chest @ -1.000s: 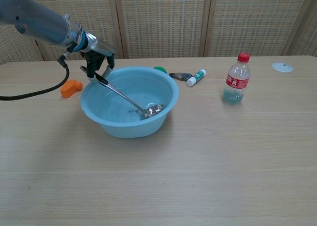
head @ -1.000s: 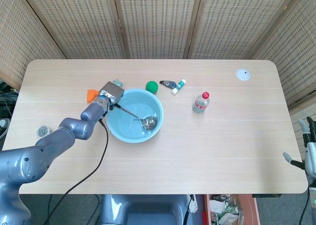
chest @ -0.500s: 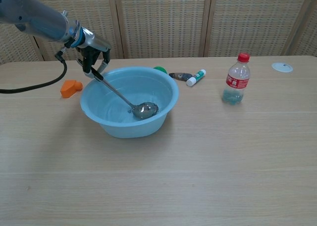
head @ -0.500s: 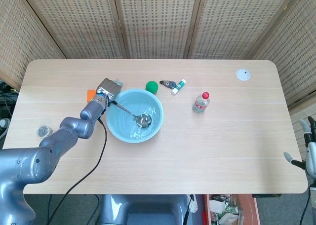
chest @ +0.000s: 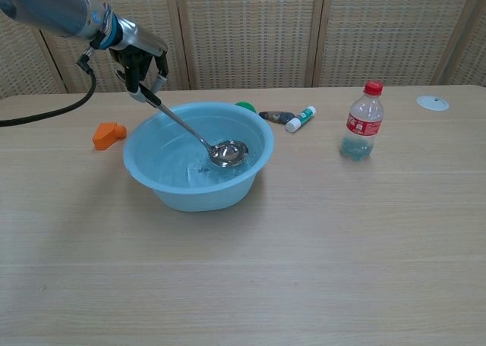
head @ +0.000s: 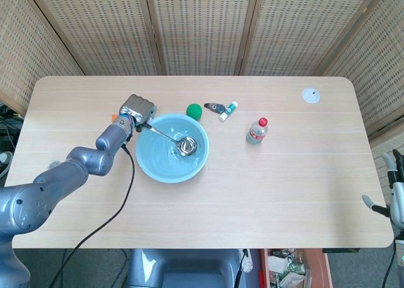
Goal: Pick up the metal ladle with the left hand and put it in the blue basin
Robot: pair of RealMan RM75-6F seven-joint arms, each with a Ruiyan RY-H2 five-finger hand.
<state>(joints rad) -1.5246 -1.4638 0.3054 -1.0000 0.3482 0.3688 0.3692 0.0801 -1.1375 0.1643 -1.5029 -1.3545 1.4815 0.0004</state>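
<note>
One second ago the metal ladle (chest: 199, 136) lay with its bowl low against the far inside wall of the blue basin (chest: 163, 185); now its bowl hangs higher, over the water, and the handle slants up toward my left hand (chest: 140, 61). I still pinch the handle's end in my fingers (chest: 135, 83), and that hand has risen and drawn back beyond the basin's rim. The orange piece (chest: 108, 134) on the surface (chest: 319, 255) shows less plainly from above than before. My right hand (head: 395, 196) waits at the surface's far right edge, fingers spread, holding nothing.
</note>
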